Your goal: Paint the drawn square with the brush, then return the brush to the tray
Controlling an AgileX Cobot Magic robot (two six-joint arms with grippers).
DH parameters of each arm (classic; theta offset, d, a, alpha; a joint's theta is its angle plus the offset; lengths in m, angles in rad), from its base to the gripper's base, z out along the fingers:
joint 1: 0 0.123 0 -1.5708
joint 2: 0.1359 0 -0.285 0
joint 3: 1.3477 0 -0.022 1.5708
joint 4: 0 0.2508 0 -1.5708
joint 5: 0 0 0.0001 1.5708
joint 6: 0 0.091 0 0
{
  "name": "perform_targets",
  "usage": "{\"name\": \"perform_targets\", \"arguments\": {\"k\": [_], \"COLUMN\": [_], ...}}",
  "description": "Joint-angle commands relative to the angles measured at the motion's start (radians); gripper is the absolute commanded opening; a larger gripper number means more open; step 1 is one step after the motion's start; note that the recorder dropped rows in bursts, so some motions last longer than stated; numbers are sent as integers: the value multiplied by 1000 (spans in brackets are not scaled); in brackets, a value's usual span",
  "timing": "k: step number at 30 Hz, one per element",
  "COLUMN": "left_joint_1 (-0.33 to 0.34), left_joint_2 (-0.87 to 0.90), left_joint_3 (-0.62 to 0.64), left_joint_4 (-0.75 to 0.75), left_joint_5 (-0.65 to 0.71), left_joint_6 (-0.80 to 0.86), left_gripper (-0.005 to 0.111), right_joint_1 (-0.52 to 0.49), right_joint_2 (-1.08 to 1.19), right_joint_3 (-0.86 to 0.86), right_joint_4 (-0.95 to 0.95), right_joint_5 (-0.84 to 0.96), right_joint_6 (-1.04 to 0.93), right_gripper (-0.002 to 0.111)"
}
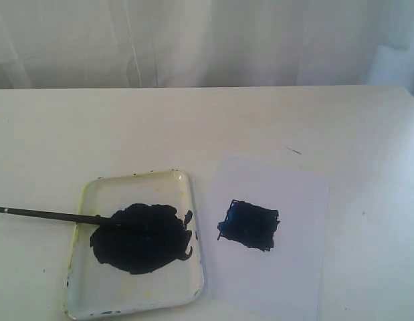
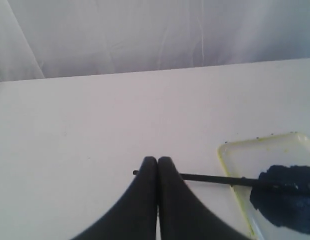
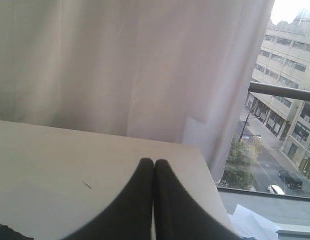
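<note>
The left gripper (image 2: 157, 159) has its fingers pressed together with nothing between them. In the left wrist view the brush (image 2: 210, 177) passes behind their tips. Its handle end shows just past one side and the shaft runs out the other, so the fingers hide part of the handle from view; whether they touch it I cannot tell. From there the brush's long axis leads straight away from the fingers to the tray (image 2: 260, 140), crossing the rim and ending with the tip in the paint puddle (image 2: 285, 192). In the exterior view that axis runs nearly left to right: most of the handle lies on the table (image 1: 193, 120) outside the tray, and only the tip end is inside. The fingers would close along the shaft rather than across it, so I judge that a fresh pick-up to seat the brush further in needs the wrist turned first. Just beside the tray on its right lies the paper (image 1: 287, 194), whose square (image 1: 249, 224) is filled with dark blue paint, so the painting looks done. The right gripper (image 3: 153, 162), likewise closed and empty, is over the table's far right side facing the curtain (image 3: 119, 65), well apart from the brush. The left arm is clearly the nearer one.
</note>
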Motion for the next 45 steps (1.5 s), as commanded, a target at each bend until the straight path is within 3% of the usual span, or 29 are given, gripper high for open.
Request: {"name": "perform_targets", "arguments": {"k": [1,12,15,20,23,28,45], "left_joint_1": [-6,-6,-6,-6,-6,-6,-6], "left_joint_2": [-5,-5,-5,-5,-5,-5,-5], "left_joint_3": [156,504,541,541,541,541,541], "left_joint_4": [-14,-3,-3,-3,-9,-9,-9], "left_joint_5": [-213,-563,-606,-517,-488,-426,-426], "left_joint_6": [-81,-59,-4,75,78,78,59], "left_gripper": [0,0,0,0,0,0,0], "right_joint_1": [1,1,1,1,1,1,1], "right_joint_2": [-3,-3,-3,-3,-3,-3,-3], "right_joint_3": [167,465,542,658,658,658,658], "right_joint_4": [0,10,10,8,8,10,8], "right_joint_5": [-179,-480,-570,-604,-509,-526,-535], "right_joint_6": [-2,37,67,67,67,92,85], "right_gripper": [0,0,0,0,0,0,0]}}
